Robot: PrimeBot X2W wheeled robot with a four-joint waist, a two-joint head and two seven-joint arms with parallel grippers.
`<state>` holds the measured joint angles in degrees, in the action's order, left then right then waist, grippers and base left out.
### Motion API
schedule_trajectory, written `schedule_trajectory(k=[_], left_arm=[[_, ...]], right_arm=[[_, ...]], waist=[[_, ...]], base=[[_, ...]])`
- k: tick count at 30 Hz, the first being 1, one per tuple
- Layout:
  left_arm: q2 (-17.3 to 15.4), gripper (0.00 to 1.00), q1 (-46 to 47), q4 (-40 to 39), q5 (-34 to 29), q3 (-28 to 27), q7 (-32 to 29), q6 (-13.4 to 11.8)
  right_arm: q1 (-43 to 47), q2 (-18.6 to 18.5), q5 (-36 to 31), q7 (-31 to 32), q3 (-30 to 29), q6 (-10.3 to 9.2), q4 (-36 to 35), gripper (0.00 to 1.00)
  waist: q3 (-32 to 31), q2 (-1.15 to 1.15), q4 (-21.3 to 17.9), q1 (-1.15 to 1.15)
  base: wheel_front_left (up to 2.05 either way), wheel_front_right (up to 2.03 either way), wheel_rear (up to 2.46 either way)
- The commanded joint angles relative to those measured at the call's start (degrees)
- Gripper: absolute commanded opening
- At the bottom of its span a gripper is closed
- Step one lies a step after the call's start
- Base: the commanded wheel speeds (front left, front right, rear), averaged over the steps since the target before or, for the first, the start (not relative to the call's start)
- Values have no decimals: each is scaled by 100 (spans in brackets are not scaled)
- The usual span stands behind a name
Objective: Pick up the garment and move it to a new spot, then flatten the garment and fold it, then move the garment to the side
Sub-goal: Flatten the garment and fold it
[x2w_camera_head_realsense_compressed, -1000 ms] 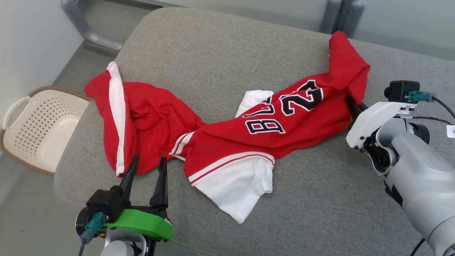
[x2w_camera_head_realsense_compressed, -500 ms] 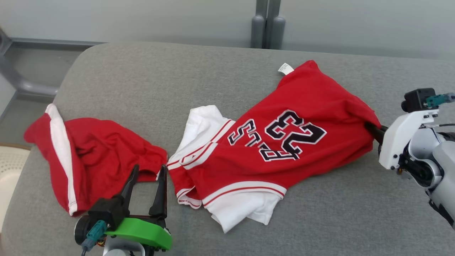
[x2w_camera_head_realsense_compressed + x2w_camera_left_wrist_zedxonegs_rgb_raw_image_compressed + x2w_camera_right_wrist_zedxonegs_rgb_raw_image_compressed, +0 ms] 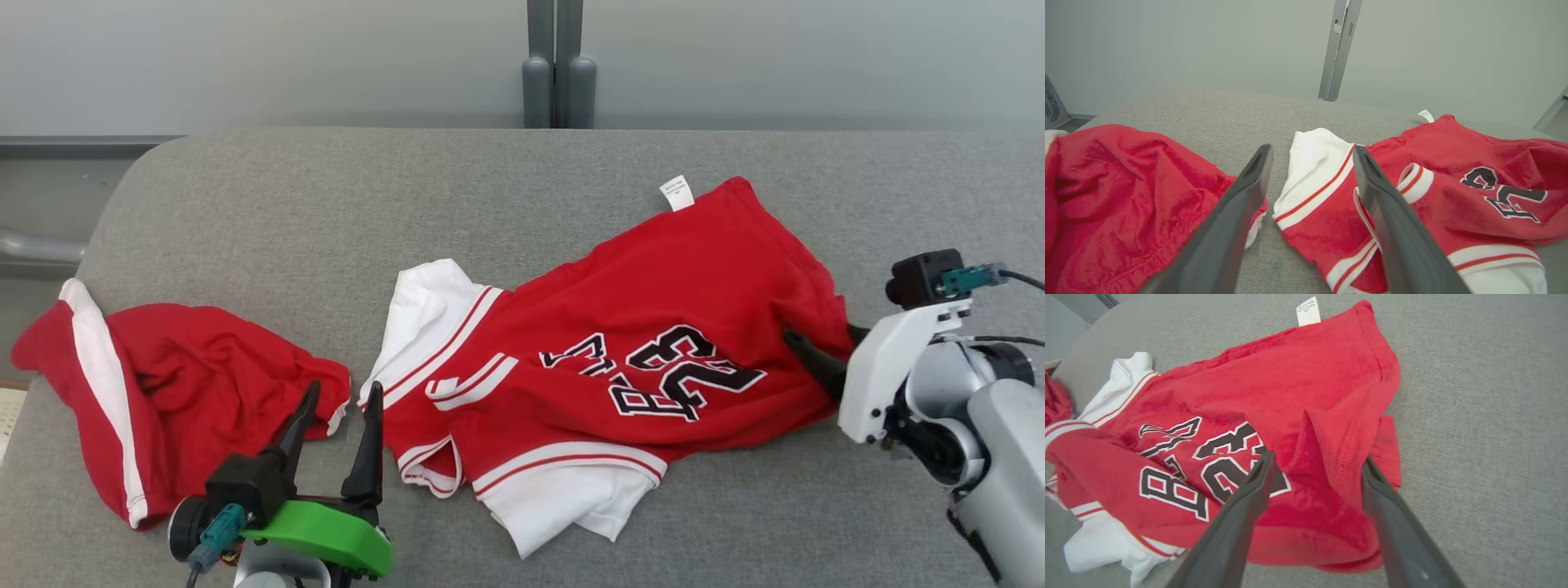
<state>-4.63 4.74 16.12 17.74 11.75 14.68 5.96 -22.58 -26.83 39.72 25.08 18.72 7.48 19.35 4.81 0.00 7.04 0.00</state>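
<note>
While the crumpled red jersey with white trim and black numerals (image 3: 620, 343) lies on the grey fabric tabletop (image 3: 326, 212), its raised fold sits between the wide-spread fingers of our right tool (image 3: 1317, 457); withdrawing could snag and drag it. Our left tool (image 3: 344, 385), also wide, hovers beside red white-striped shorts (image 3: 188, 384).

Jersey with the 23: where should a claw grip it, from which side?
Likely the raised fold at the right edge of the jersey, coming from the robot's right: it stands up off the cushion, so the open right claw can straddle it.
</note>
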Motion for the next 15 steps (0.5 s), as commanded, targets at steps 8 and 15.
schedule_trajectory(k=[8,15], left_arm=[[-92,100,0,18,96,-65,2,-93],[-70,100,-80,-16,152,-52,24,-120]], right_arm=[[478,814,-856,-610,-1304,3,-595,100],[1019,1360,-1357,-1205,-2475,3,-1116,100]], waist=[[-76,0,-42,0],[-165,0,-301,0]], base=[[0,0,0],[0,0,0]])
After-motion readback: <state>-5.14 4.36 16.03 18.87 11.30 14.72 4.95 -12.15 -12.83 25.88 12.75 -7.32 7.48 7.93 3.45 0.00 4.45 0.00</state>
